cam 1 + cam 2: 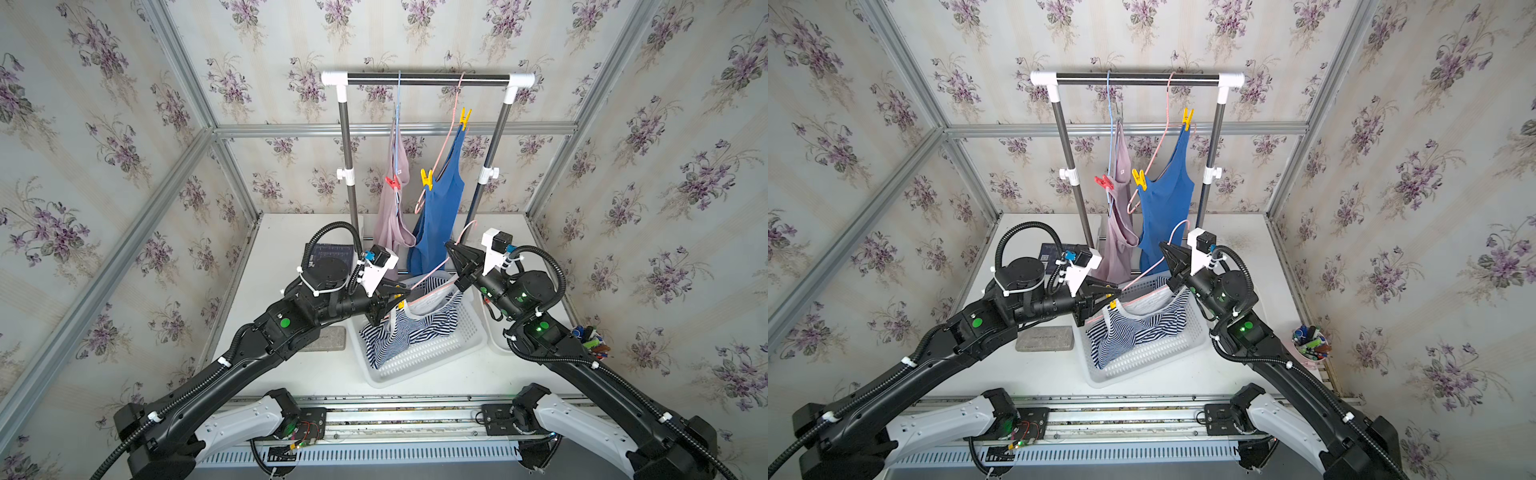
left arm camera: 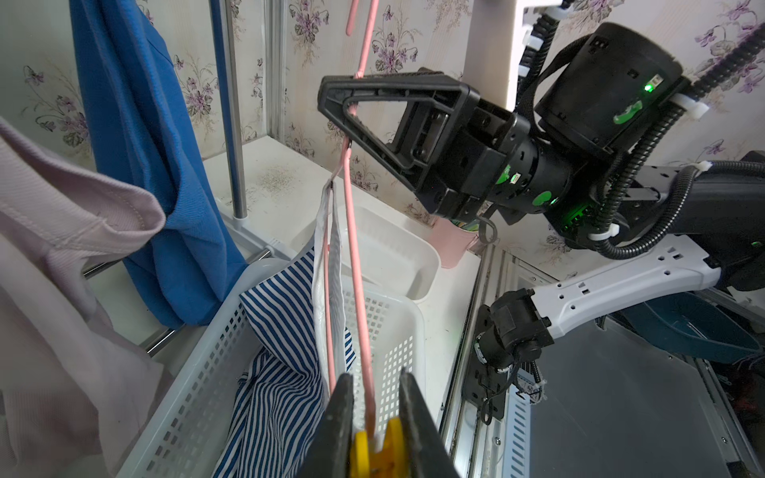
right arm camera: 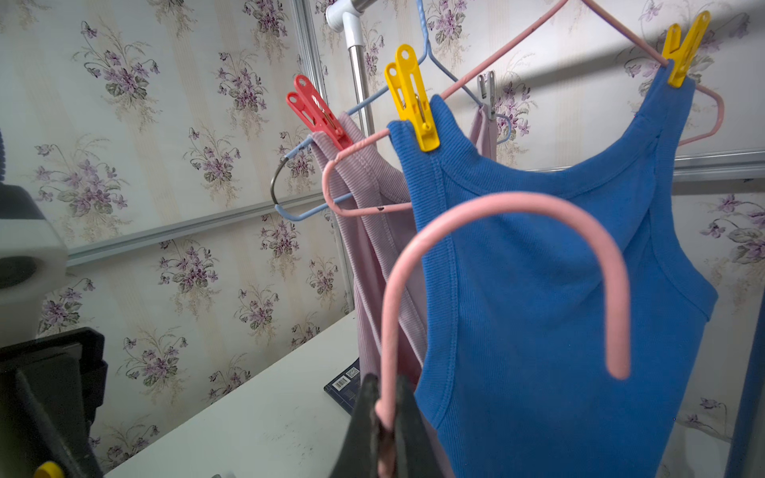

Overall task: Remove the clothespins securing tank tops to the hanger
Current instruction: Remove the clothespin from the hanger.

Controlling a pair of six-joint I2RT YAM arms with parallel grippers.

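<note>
The left gripper [image 2: 376,374] is closed narrowly on the yellow clothespin [image 2: 392,440] clipped to the pink hanger [image 2: 358,265], which is clamped below its hook by the tightly closed right gripper [image 3: 386,387] and from which the striped tank top [image 1: 415,328] is draped into the white basket [image 1: 436,353].

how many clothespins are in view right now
5: two yellow on the blue top's straps, red and grey on the pink top, one yellow in the left end effector over the basket. More may hide in fabric.
</note>
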